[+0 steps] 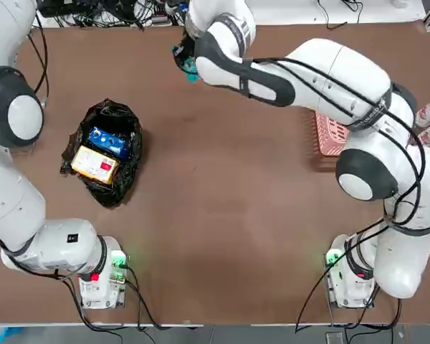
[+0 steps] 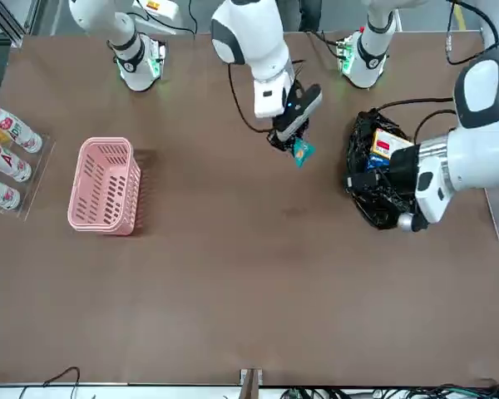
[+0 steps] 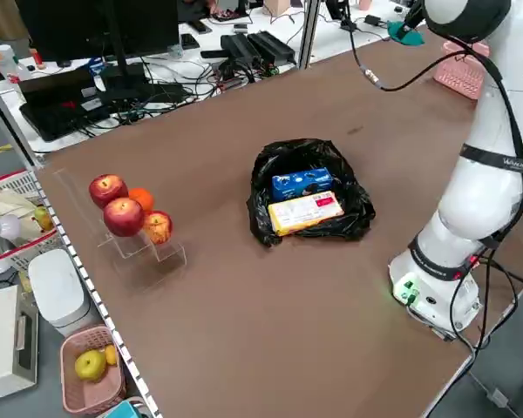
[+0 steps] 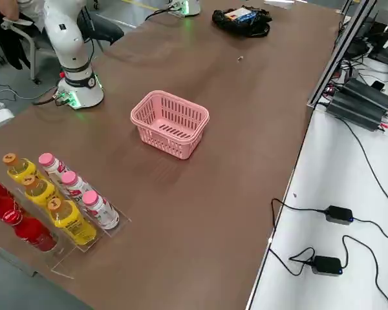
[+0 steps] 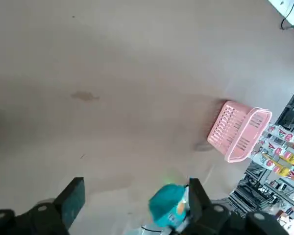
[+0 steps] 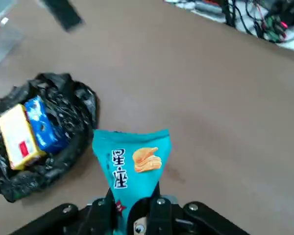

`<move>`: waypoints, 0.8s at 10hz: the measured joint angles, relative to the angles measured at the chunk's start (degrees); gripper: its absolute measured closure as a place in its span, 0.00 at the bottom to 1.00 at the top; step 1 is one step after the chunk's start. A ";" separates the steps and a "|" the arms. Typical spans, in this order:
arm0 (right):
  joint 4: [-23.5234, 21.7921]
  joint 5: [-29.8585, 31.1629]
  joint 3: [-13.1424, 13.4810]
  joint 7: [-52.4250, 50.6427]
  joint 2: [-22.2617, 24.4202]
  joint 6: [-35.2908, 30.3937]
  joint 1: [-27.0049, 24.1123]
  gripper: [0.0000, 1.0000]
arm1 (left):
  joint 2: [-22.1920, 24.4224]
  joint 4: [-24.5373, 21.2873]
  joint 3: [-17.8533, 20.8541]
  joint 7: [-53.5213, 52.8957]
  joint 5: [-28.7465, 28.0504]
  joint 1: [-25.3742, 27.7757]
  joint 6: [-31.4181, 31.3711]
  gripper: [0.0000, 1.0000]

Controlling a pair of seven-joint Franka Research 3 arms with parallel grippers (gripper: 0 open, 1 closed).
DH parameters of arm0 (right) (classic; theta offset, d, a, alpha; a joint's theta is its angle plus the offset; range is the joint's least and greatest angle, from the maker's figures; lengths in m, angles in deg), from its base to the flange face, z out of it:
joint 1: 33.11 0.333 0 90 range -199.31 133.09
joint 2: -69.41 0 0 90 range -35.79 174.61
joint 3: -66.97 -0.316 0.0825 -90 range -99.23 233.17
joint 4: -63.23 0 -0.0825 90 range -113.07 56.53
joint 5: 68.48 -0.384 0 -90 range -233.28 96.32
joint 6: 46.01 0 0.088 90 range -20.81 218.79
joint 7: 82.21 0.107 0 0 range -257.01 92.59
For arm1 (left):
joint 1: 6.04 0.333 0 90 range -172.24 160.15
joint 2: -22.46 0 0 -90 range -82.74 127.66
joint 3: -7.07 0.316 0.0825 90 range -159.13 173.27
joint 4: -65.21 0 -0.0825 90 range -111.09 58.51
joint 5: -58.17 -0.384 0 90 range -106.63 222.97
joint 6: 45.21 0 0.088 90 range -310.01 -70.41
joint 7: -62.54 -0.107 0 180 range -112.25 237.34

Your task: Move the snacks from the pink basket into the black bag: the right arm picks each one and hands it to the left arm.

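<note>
My right gripper [image 2: 289, 133] hangs over the far middle of the table, shut on the small teal-green snack [image 2: 302, 152], which stands up from its fingers [image 6: 131, 161]. The blue snack [image 1: 109, 141] and the yellow-orange snack [image 1: 94, 165] lie in the black bag [image 1: 122, 183] on the left. My left gripper [image 5: 134, 188] is open. In its wrist view the teal-green snack [image 5: 166, 210] shows close to one finger; I cannot tell if they touch. The pink basket [image 4: 165, 142] stands on the right with no packet showing inside.
Bottles [image 2: 4, 150] stand in a rack beside the pink basket at the table's right edge. Apples and an orange [image 3: 126, 213] sit on a clear stand at the left edge. Cables and power bricks [image 4: 362, 97] lie beyond the far edge.
</note>
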State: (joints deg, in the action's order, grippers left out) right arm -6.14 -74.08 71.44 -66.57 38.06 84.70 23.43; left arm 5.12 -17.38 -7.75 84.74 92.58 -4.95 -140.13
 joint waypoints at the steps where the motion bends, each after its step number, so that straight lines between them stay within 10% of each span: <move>1: 0.27 0.00 -0.01 0.02 -0.21 1.67 0.80 0.73 | -0.05 -0.01 -0.01 0.07 -0.41 -1.04 -0.23 0.13; 8: 2.39 0.00 0.02 0.14 -0.45 3.32 3.11 0.72 | 2.98 0.24 -0.23 0.25 -2.96 -1.63 13.02 0.19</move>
State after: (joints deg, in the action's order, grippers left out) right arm -3.75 -74.08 71.46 -66.42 37.60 88.02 26.54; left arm 8.10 -17.15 -7.98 84.99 89.63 -6.59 -127.11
